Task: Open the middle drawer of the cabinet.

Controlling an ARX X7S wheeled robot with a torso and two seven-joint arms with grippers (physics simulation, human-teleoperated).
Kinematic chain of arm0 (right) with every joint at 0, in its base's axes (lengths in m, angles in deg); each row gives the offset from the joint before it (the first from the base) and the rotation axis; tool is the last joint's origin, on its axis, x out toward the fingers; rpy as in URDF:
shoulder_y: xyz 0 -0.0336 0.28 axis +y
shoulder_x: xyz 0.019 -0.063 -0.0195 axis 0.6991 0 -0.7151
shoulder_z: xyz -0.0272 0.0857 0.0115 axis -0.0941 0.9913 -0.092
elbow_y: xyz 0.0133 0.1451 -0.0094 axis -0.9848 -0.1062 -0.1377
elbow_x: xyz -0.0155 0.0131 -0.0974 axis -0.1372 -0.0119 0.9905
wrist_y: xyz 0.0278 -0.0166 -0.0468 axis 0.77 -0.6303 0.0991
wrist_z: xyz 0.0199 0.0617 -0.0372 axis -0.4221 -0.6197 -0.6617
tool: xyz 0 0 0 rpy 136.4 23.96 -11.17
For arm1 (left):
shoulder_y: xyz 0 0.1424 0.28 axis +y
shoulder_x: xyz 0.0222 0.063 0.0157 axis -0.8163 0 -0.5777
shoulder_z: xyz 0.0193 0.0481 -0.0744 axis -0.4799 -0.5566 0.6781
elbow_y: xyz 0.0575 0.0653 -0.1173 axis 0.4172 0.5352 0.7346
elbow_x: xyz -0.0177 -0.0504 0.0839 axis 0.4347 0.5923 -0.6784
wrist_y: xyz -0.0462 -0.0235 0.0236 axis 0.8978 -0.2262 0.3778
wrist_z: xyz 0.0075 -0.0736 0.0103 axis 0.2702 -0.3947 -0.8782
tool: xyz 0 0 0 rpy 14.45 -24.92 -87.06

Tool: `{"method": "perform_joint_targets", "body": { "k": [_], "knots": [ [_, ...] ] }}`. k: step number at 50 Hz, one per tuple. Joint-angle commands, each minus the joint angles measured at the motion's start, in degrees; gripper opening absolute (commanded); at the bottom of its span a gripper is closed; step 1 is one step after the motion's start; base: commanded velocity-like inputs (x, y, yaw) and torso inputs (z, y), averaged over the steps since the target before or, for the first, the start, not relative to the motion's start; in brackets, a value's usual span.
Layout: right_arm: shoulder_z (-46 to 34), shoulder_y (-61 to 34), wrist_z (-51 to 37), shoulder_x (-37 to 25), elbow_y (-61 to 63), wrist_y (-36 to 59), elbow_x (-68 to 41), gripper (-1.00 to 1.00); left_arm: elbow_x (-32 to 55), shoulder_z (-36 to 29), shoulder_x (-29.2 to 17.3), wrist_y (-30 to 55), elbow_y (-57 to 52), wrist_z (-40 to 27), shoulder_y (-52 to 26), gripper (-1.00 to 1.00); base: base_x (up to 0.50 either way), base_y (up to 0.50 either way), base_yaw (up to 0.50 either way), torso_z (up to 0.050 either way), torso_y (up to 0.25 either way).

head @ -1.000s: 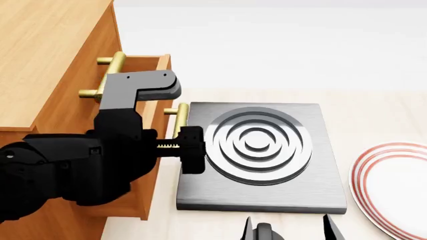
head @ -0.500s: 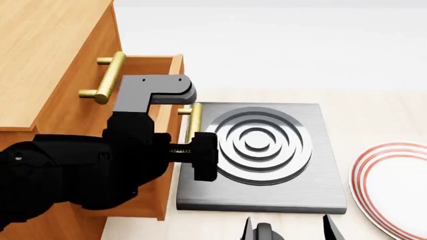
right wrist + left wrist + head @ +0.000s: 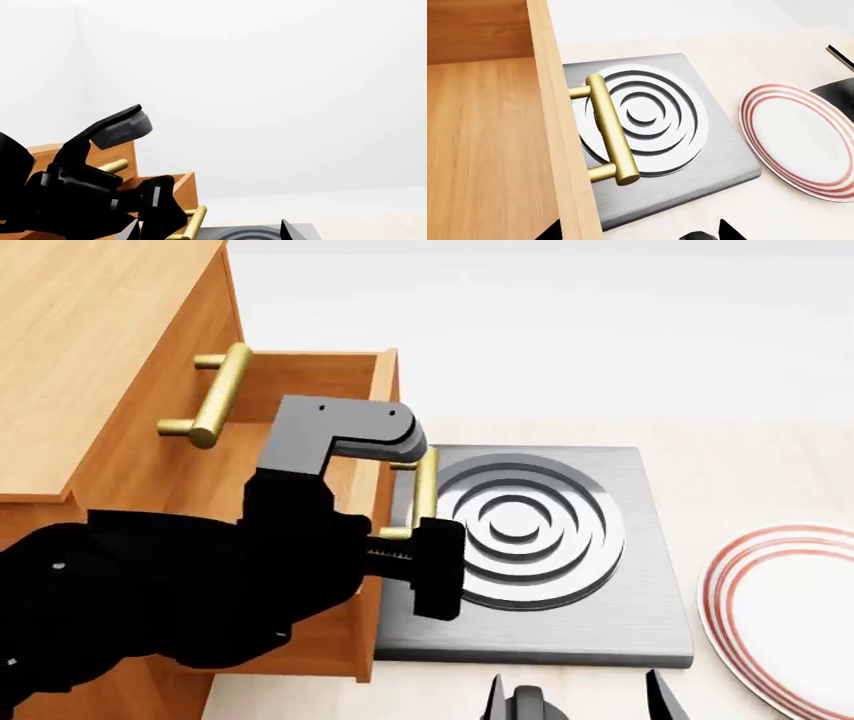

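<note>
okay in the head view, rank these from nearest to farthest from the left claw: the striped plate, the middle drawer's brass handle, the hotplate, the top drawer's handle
1. Middle drawer's brass handle: right at the left claw, on the pulled-out front.
2. Hotplate: just beside the claw, toward the robot's right.
3. Top drawer's handle: higher on the cabinet, to the left.
4. Striped plate: far right edge.

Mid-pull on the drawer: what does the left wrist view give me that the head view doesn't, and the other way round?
Both views show the inside of the middle drawer, its wooden floor bare where it shows, but only the left wrist view shows the handle in full with both posts.

Only the head view shows the left gripper on that handle, the top drawer's handle and the cabinet top.

Both show the hotplate under the handle and the red-ringed plate beside it.
</note>
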Motion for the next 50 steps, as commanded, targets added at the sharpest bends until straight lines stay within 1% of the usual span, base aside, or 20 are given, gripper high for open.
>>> {"method": "perform_joint_targets", "body": {
  "k": [1,8,23,33,42,50],
  "knots": [
    [0.1,-0.1,-0.1,-0.1,0.2,0.1,-0.1,1.00,6.5,-1.2,2.6,-3.9,-0.6,4.3,1.1,1.00,0.00,0.00,0.00,0.000,-0.010],
    [0.0,-0.1,-0.1,-0.1,0.0,-0.1,-0.2,1.00,5.6,-1.5,3.3,-4.0,-0.1,7.3,0.6,1.00,0.00,0.00,0.00,0.000,0.000],
    [-0.2,-0.2,-0.1,-0.2,0.0,-0.1,-0.4,1.00,5.3,-1.3,6.1,-5.2,0.8,9.4,0.6,1.00,0.00,0.00,0.00,0.000,-0.001],
    [-0.2,-0.2,-0.1,-0.4,-0.2,-0.2,-0.6,1.00,5.0,-1.1,7.0,-6.0,-1.0,12.9,1.2,1.00,0.00,0.00,0.00,0.000,0.000],
    [-0.2,-0.2,-0.2,-0.4,-0.2,-0.4,-0.5,1.00,4.8,-1.3,7.7,-6.2,-2.7,14.3,1.4,1.00,0.00,0.00,0.00,0.000,0.000],
    [-0.3,-0.2,-0.3,-0.4,-0.3,-0.4,-0.5,1.00,4.6,-1.8,8.6,-6.3,-3.5,13.8,1.0,1.00,0.00,0.00,0.00,0.000,0.000]
  ]
}}
